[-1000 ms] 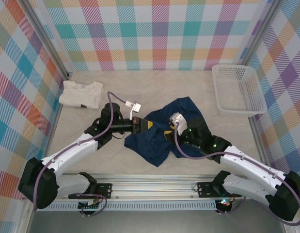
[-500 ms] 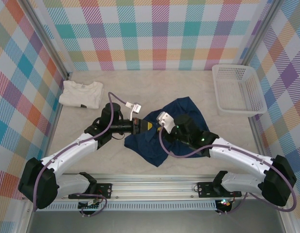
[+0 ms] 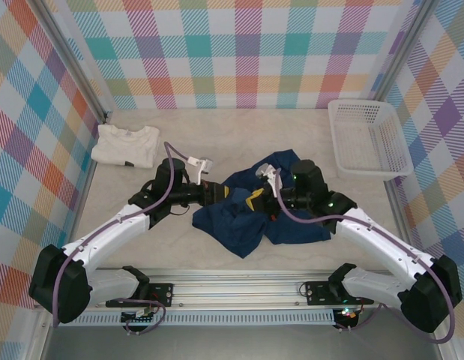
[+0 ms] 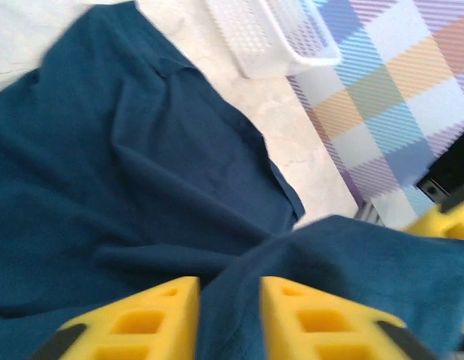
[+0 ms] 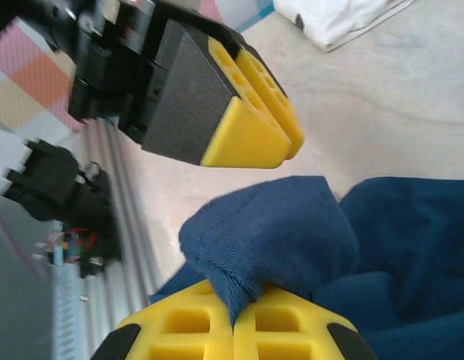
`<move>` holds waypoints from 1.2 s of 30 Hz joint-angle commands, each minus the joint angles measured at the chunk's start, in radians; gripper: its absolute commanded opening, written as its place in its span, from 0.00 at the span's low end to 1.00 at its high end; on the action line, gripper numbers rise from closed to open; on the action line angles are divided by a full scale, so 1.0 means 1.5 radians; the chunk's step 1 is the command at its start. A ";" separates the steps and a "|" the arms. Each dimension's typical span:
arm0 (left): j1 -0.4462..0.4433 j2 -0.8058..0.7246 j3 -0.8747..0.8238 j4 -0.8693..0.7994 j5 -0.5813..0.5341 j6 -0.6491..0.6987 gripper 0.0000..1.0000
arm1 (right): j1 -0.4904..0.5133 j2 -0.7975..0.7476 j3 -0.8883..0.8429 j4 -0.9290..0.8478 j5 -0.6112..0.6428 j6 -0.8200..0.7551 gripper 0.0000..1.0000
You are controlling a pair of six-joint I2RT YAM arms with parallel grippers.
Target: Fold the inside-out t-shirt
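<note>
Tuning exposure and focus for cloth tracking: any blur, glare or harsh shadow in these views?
Top external: even light, sharp, no glare on the t-shirt. Left wrist: soft all over, left fingers and basket smeared. Right wrist: cloth weave crisp at the right fingers, rail out of focus.

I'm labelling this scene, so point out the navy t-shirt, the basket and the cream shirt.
t-shirt (image 3: 235,225), top view, on the flat cloth at its near-left part.
basket (image 3: 363,103), top view, on its far rim.
cream shirt (image 3: 127,146), top view, on the middle of the folded body.
</note>
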 commanded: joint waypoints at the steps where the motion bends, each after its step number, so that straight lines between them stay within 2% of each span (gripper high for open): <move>1: -0.014 -0.038 0.012 -0.045 -0.063 0.043 0.41 | -0.019 0.016 0.000 0.060 -0.122 0.085 0.00; 8: -0.085 -0.098 0.001 -0.074 -0.113 0.119 0.58 | -0.030 0.037 0.007 0.069 -0.118 0.100 0.00; 13: -0.094 -0.142 -0.019 -0.070 -0.159 0.123 0.61 | -0.037 0.040 0.015 0.057 -0.095 0.106 0.00; 15: -0.102 -0.154 -0.020 -0.062 -0.153 0.128 0.64 | -0.037 0.042 0.017 0.052 -0.089 0.108 0.00; 20: -0.156 -0.106 0.036 -0.098 -0.161 0.170 0.66 | -0.037 0.047 0.017 0.055 -0.086 0.116 0.00; 24: -0.177 -0.060 0.070 -0.109 -0.154 0.192 0.57 | -0.037 0.045 0.015 0.055 -0.081 0.118 0.00; 27: -0.180 -0.038 0.082 -0.102 -0.148 0.194 0.46 | -0.037 0.042 0.013 0.054 -0.080 0.118 0.00; 28: -0.180 -0.033 0.082 -0.095 -0.148 0.194 0.41 | -0.036 0.040 0.011 0.053 -0.079 0.117 0.00; 32: -0.180 -0.028 0.096 -0.086 -0.144 0.190 0.13 | -0.037 0.033 0.009 0.027 -0.052 0.096 0.01; 35: -0.179 -0.051 0.101 -0.094 -0.135 0.180 0.00 | -0.037 0.019 0.018 -0.026 0.033 0.058 0.11; 36: -0.179 -0.059 0.104 -0.102 -0.130 0.178 0.00 | -0.036 0.013 0.020 -0.040 0.060 0.047 0.16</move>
